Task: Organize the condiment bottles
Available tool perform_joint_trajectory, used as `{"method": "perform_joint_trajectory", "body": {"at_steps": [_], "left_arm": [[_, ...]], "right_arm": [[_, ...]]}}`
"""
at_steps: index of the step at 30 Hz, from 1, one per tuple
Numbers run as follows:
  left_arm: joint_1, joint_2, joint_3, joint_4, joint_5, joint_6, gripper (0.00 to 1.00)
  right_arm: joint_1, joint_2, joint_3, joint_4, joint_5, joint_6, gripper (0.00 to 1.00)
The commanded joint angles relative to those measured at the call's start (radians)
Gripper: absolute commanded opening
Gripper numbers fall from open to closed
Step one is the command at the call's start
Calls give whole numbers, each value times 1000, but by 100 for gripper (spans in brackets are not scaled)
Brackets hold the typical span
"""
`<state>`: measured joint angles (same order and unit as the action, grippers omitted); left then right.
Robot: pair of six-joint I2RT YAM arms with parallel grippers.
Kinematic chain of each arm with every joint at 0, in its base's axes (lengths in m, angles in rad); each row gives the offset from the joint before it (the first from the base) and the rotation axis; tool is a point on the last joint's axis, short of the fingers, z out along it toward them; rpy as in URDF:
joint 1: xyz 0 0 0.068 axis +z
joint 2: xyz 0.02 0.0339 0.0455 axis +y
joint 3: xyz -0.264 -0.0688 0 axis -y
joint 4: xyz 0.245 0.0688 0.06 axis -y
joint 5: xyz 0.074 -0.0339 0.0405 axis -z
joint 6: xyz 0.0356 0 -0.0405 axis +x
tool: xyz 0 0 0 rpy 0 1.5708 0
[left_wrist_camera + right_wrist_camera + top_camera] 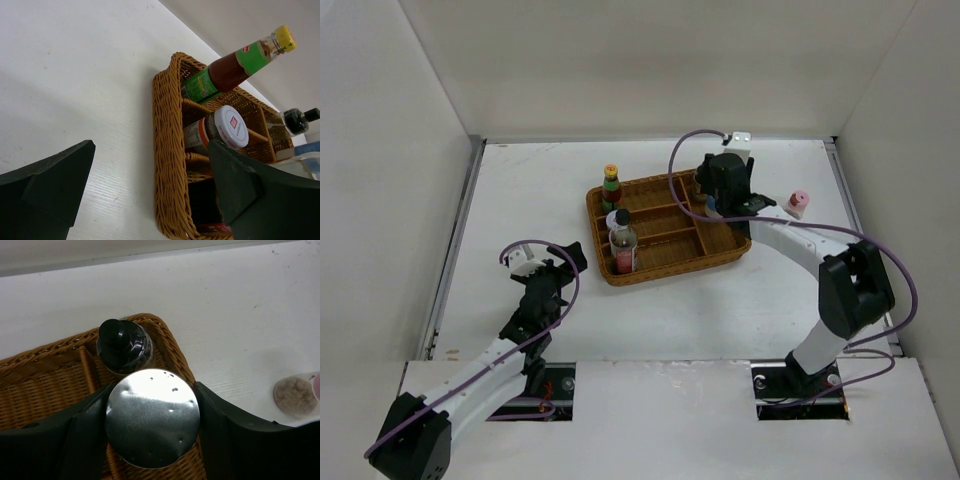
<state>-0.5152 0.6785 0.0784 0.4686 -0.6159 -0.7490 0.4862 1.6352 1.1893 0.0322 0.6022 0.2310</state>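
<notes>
From above, find the right gripper [722,192] at the wicker tray's [620,272] three-o'clock end. On the left wrist view, note the left gripper [150,147] spread, empty. On the right wrist view, lower the pinched grey-capped cylinder [152,417] straight, clear of the black-capped jar [122,345] at eleven o'clock, and mind its shiny, dented cap.

Rough cane, dented metal, glossy plastic.
You see the wicker tray [167,165] as rough woven cane on a matt white tabletop [75,75]; the grey-capped cylinder [152,417] has a shiny, dimpled metal top, the dark jar [120,340] a glossy black plastic cap, the right fingers [240,440] matt black.
</notes>
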Motion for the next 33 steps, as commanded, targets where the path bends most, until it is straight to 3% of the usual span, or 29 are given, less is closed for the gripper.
{"method": "perform_joint_trajectory", "body": {"at_steps": [1, 15, 26, 33], "left_arm": [[7, 4, -11, 51, 5, -9, 100], [8, 10, -11, 53, 5, -9, 100], [4, 24, -9, 64, 5, -10, 100], [4, 21, -11, 64, 5, -10, 100]], "right_arm": [[8, 12, 84, 152, -10, -13, 55], [8, 115, 46, 281, 48, -50, 56], [8, 98, -46, 308, 59, -33, 81], [7, -73, -98, 270, 25, 11, 92]]}}
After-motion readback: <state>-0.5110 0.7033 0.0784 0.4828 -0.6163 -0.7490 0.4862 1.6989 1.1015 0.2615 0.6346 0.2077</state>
